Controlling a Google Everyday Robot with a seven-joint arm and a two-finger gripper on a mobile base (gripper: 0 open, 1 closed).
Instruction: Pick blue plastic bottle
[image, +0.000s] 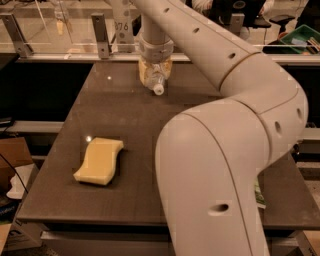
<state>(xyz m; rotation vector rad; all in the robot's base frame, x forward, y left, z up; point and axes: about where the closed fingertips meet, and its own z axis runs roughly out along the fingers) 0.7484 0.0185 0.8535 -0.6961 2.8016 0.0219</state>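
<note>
The blue plastic bottle (156, 81) is a small clear bottle with a white cap. It is at the far middle of the dark table (130, 125), tilted with its cap towards the camera. My gripper (155, 72) reaches down onto it from above, and its yellowish fingers (144, 73) are closed against the bottle's sides. Most of the bottle's body is hidden between the fingers. I cannot tell whether the bottle still touches the table.
A yellow sponge (100, 160) lies on the near left of the table. My large white arm (225, 150) covers the right half of the table. A sliver of a green bag (258, 194) shows behind it. A glass rail (60, 35) runs along the far edge.
</note>
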